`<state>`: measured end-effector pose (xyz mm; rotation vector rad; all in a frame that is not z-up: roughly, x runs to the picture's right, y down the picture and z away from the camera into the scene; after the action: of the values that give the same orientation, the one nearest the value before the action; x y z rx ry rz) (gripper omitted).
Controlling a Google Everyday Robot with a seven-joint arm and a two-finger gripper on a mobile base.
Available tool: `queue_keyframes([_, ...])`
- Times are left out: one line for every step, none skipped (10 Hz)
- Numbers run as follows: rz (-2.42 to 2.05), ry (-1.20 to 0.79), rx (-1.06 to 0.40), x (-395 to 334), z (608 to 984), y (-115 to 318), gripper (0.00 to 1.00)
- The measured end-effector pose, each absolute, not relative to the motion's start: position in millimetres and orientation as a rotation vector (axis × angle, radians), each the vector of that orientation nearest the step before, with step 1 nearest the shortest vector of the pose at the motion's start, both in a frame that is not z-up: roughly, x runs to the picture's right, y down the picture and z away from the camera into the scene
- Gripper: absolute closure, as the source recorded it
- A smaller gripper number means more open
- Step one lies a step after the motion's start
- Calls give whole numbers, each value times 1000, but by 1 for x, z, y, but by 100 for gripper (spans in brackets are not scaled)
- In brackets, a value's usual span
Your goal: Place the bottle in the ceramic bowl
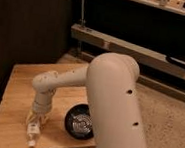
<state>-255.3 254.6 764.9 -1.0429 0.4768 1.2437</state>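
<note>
Reaching straight down near the front edge of a wooden table [22,80], the robot's gripper [36,118] has its two fingers drawn tight together, apparently clamped on the upper end of a small clear plastic bottle [32,132]. The bottle lies on the tabletop with its other end pointing toward the table's edge. The overhead grip looks chosen so the bottle can be lifted and carried across to the glossy black ceramic bowl [79,121], which waits nearby along the same edge, partly under the arm's bulky white forearm [114,101].
</note>
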Motion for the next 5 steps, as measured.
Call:
queue_keyframes([1234, 484, -1035, -252, 763, 253, 100])
queue_keyframes([1224, 491, -1021, -245, 763, 249, 100])
queue_keyframes([1220, 496, -1021, -235, 764, 246, 100])
queue_keyframes([1207, 495, -1032, -238, 761, 250, 100])
queue_keyframes([1206, 484, -1040, -240, 759, 253, 100])
